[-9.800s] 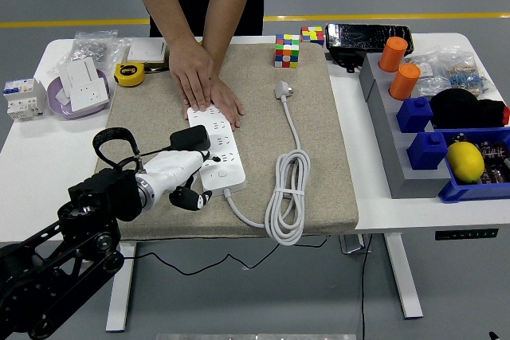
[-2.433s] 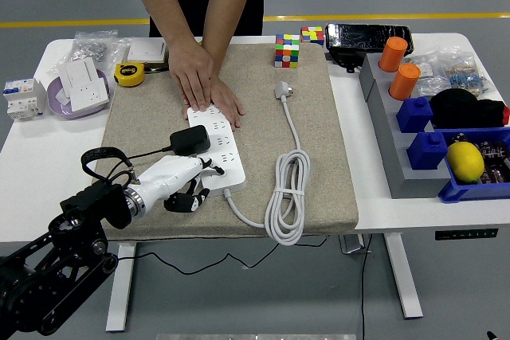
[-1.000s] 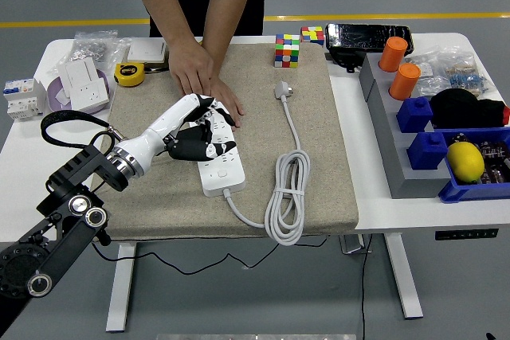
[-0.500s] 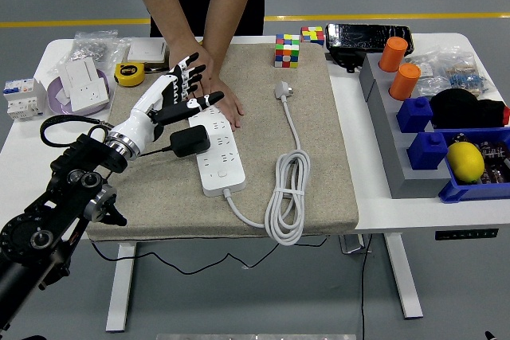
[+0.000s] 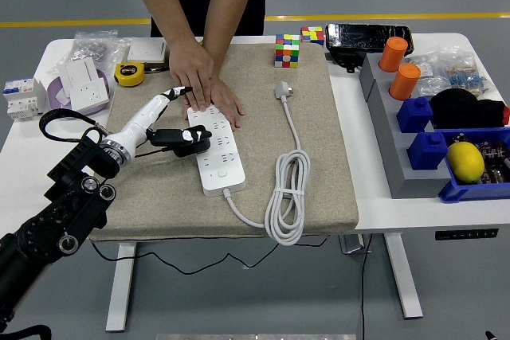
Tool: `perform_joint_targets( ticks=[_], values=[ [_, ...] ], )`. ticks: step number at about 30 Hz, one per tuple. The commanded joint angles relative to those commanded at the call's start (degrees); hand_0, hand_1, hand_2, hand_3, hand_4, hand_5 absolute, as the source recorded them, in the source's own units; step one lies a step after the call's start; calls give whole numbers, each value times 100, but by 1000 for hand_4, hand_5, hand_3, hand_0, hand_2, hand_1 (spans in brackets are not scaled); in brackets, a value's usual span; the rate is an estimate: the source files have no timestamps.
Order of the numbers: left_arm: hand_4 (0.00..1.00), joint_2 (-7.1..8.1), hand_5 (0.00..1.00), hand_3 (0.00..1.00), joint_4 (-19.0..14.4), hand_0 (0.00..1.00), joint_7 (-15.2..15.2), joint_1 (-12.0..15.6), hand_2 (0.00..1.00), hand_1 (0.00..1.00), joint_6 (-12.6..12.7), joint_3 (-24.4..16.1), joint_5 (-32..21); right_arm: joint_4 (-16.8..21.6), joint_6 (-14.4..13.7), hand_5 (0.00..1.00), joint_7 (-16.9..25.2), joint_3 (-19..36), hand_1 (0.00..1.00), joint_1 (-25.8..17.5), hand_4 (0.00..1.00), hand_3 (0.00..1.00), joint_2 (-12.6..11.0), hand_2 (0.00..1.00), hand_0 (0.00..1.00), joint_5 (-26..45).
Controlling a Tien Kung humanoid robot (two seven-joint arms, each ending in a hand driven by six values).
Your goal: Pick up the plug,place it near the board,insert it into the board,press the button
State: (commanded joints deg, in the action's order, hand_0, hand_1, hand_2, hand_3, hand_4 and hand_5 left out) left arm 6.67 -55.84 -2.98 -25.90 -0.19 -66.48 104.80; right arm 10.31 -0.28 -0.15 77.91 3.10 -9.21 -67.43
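Left hand at the board's left side, plug seated in the board.

Head view: the left hand (image 5: 163,105) reaches in from 8 o'clock, fingers stretched out flat and holding nothing, tips near the person's hands (image 5: 203,85), which press the board (image 5: 215,153) down at its 12 o'clock end. The black plug (image 5: 190,139) sits on the board's left side, just at 5 o'clock of the hand. The board lies on a tan mat (image 5: 319,141) on the bench (image 5: 40,165). A white cord (image 5: 287,197) coils at 3 o'clock of the board.
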Motion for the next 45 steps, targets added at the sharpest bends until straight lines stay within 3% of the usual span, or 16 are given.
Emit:
perform_joint_targets(
  ticks=[6,7,12,13,18,19,24,25,30,31,36,37,42,43,45],
  values=[
    [998,-40,364,886,137,998,6,12,954,998,-6,173,280,0,-1,998,-3,-18,794,-7,998,818,-13,776,863,5],
    [998,-43,348,844,152,964,9,16,891,965,-2,189,310,0,-1,998,-2,-21,794,-8,998,818,-13,776,862,6],
    [998,-58,348,844,296,964,-34,34,891,965,122,263,476,0,2,998,-2,-26,794,-18,998,818,-10,776,862,2],
    [998,-58,354,807,327,911,-57,37,793,914,175,272,514,0,2,998,-4,-24,794,-20,998,818,-10,776,862,0],
    [998,-54,354,807,409,911,-116,23,793,914,331,264,649,0,0,998,-5,-20,794,-14,998,818,-15,776,862,0],
    [998,-52,352,730,422,807,-120,20,666,805,343,264,663,0,0,998,-5,-19,794,-12,998,818,-15,775,862,4],
    [998,-62,352,730,491,807,-131,3,666,805,408,246,701,0,-1,998,-4,-19,794,-2,998,818,-10,775,862,15],
    [898,-64,387,526,496,692,-134,-1,491,661,416,244,698,0,-1,998,-5,-17,794,-1,998,818,-9,775,861,14],
    [898,-67,387,526,534,692,-134,-13,491,661,454,226,832,0,0,998,0,-18,794,2,998,818,-3,775,861,17],
    [860,-65,378,475,548,625,-143,-14,438,610,458,222,872,0,-1,998,0,-17,794,3,998,817,-3,775,861,18],
    [860,-77,378,475,590,625,-194,-13,438,610,499,175,984,0,-2,998,-8,-4,794,2,998,817,-1,775,861,8],
    [788,-78,405,429,595,571,-199,-15,405,553,508,174,986,0,-2,998,-9,-2,794,3,998,817,-1,775,861,5],
    [788,-78,405,429,604,571,-213,-29,405,553,558,170,969,0,-1,998,-9,-18,794,15,998,817,0,775,861,15],
    [575,-80,462,375,612,498,-215,-30,368,479,564,169,957,0,-1,998,-10,-16,794,17,998,817,0,775,860,13],
    [575,-82,462,375,626,498,-222,-29,368,479,570,168,941,0,-3,998,-10,-20,794,17,998,817,0,775,860,17]
  ],
)
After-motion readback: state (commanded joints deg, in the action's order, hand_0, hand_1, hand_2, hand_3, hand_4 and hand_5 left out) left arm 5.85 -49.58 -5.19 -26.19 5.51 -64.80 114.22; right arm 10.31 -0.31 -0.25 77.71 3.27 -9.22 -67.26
